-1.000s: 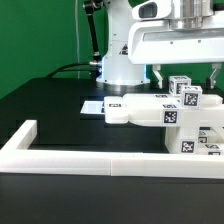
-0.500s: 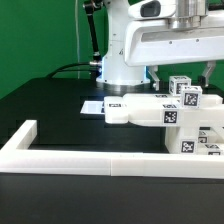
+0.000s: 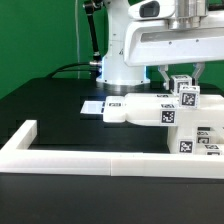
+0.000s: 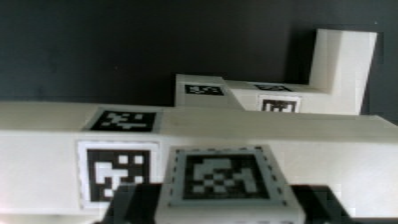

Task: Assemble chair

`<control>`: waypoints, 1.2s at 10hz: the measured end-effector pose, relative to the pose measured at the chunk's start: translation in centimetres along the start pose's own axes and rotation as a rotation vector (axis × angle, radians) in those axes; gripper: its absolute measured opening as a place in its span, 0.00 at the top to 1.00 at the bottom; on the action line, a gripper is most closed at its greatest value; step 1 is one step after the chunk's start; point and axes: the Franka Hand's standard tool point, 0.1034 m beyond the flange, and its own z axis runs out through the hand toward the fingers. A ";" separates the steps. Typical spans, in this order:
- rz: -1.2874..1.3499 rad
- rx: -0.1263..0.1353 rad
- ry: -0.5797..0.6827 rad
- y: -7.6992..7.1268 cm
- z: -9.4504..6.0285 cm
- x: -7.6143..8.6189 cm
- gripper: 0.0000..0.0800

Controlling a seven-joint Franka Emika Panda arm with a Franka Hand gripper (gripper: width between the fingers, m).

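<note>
On my feed the black worktop [image 3: 50,100] carries everything, with the white border wall [image 3: 90,160] running along the front and up the exterior view's left. The arm [image 3: 125,45] stands at the back, and the marker board [image 3: 90,106] lies flat in front of its base.

The chair parts sit bunched toward the exterior view's right. The largest I can see is a long white beam [image 3: 135,112] held up above the worktop on an upright, a tag on its long side face. On top, toward the exterior view's right, stand two small tagged blocks [image 3: 186,93], and more tagged pieces [image 3: 205,140] crowd lower at that edge, partly cut off. In the wrist view an L-shaped bracket [image 4: 329,70] rests on the worktop beyond the beam.

What has changed: the gripper [image 3: 182,72] was spread wide on either side of one block a second ago, and the jaws have now drawn in against it. In the wrist view the tagged block [image 4: 217,175] sits squarely between the dark fingertips [image 4: 311,205], so I read this as clenched on the block. The block looks where it was, not lifted.

I judge the grasp is just made, and the release of this piece lies ahead. The chair is far from whole.
</note>
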 end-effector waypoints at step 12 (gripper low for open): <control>1.020 0.024 0.017 -0.3 0.2 0.2 0.66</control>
